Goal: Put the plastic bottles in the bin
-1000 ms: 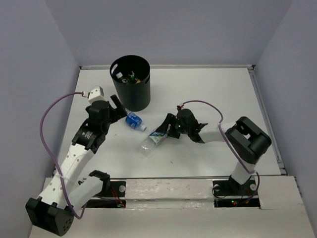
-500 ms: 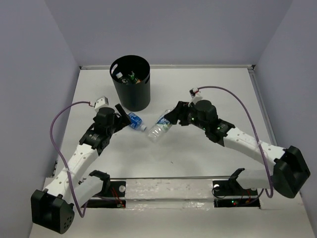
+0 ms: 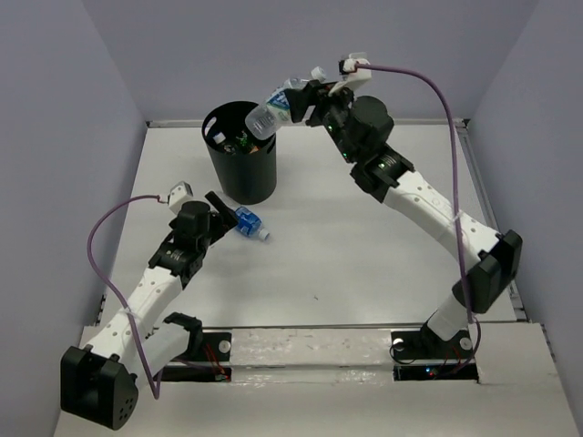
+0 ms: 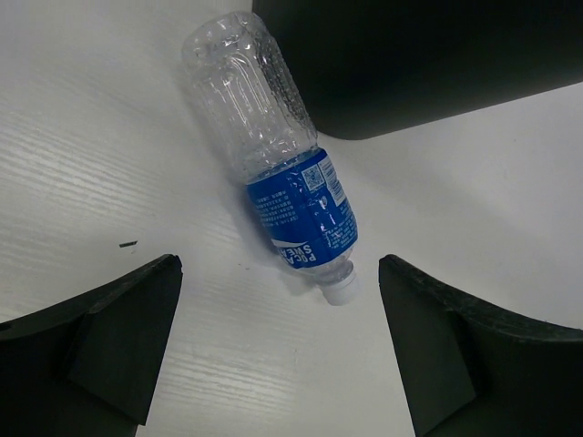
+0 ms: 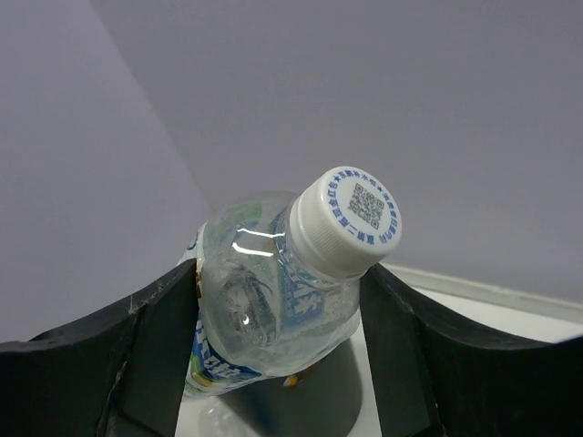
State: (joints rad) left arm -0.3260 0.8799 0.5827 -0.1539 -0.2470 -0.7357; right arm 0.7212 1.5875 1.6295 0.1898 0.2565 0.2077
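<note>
The black bin (image 3: 240,164) stands at the back left with several bottles inside. My right gripper (image 3: 301,98) is shut on a clear bottle with a white-blue label (image 3: 276,106) and holds it tilted above the bin's right rim; in the right wrist view the bottle (image 5: 273,291) sits between the fingers, white cap toward the camera. A blue-labelled bottle (image 3: 247,222) lies on the table beside the bin's base. My left gripper (image 3: 221,208) is open just left of it; in the left wrist view the bottle (image 4: 282,173) lies ahead of the open fingers, cap nearest.
The bin's dark wall (image 4: 428,64) fills the top of the left wrist view. A raised white ledge (image 3: 364,121) borders the table's back and sides. Grey walls enclose the workspace.
My right arm has lifted the white-blue labelled bottle from the table's middle up and back to above the bin. My left gripper has moved slightly nearer to the blue-labelled bottle.
</note>
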